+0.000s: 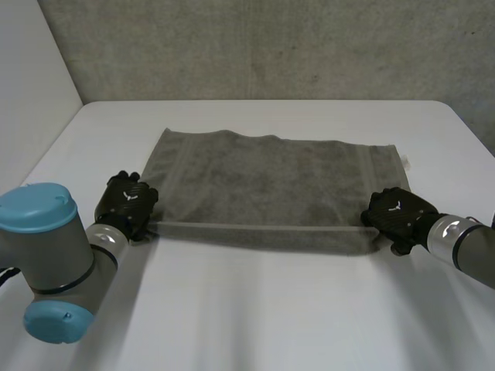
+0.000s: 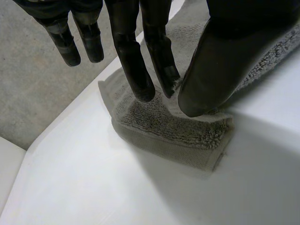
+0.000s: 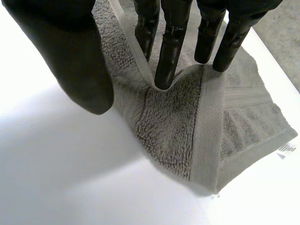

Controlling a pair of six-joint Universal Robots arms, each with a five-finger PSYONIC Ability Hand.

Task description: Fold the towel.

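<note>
A grey towel (image 1: 271, 178) lies spread across the white table (image 1: 255, 309), its long side running left to right. My left hand (image 1: 128, 201) is at its near left corner. In the left wrist view the fingers (image 2: 136, 70) and thumb pinch that corner (image 2: 173, 133), which hangs just off the table. My right hand (image 1: 398, 215) is at the near right corner. In the right wrist view its fingers (image 3: 171, 47) press into the bunched towel (image 3: 178, 131) with the thumb close beside the edge. The near edge runs in a straight line between both hands.
A white label (image 1: 404, 161) sticks out at the towel's far right corner, also visible as a tag (image 3: 286, 150) beyond my right fingertips. A grey wall rises behind the table. Bare table stretches in front of the towel.
</note>
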